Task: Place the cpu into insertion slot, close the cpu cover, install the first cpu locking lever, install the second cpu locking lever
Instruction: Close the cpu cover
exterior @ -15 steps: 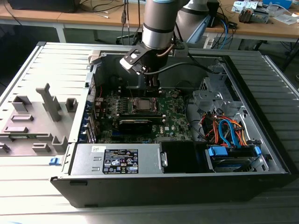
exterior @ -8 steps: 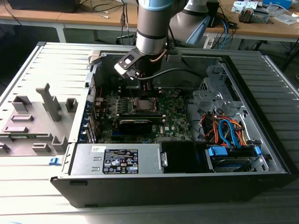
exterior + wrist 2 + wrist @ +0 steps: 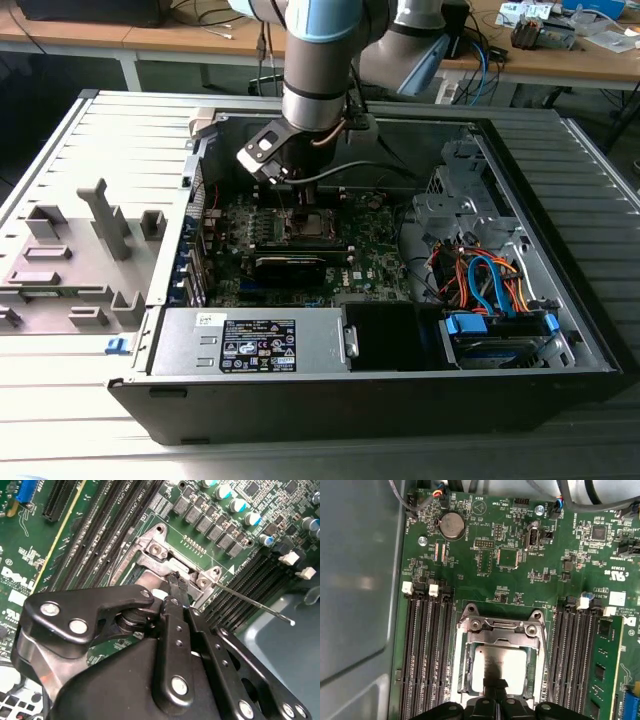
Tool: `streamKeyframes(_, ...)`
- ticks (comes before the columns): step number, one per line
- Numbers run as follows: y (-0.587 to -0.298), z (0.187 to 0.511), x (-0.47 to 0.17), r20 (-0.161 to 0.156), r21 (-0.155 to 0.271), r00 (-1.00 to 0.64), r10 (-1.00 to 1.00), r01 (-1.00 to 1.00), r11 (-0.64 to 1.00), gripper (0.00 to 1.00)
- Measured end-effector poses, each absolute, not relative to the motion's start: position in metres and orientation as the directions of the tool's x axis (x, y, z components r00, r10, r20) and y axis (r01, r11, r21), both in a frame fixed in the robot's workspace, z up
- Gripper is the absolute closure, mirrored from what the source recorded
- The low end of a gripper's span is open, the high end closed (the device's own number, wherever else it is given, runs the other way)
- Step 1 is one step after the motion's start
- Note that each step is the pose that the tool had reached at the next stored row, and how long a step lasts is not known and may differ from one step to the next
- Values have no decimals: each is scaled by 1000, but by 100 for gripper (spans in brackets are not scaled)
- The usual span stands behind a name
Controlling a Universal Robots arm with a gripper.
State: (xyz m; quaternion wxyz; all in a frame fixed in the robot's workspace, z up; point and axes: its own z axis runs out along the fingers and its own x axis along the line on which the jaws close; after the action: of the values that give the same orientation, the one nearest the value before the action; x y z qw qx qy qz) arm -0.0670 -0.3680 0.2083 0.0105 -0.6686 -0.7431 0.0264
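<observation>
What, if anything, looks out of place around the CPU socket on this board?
One thin locking lever juts from a corner of the insertion slot out over the memory slots, instead of lying along its rim.

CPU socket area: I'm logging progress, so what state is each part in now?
cpu: seated, top showing through the cover window.
cpu cover: lowered over the cpu.
locking lever: sticking out, not latched.
hand: shut, tips down by the cover.
computer case: side open.

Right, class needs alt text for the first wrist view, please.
The gripper hangs over the silvery cpu, seated in the insertion slot on a green motherboard, with the cpu cover framing it. Long memory slots run along both sides.
</observation>
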Motion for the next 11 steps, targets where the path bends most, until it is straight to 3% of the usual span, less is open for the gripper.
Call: streamKeyframes(11,-368,235,-57,-21,-57,-106,994,993,104,89)
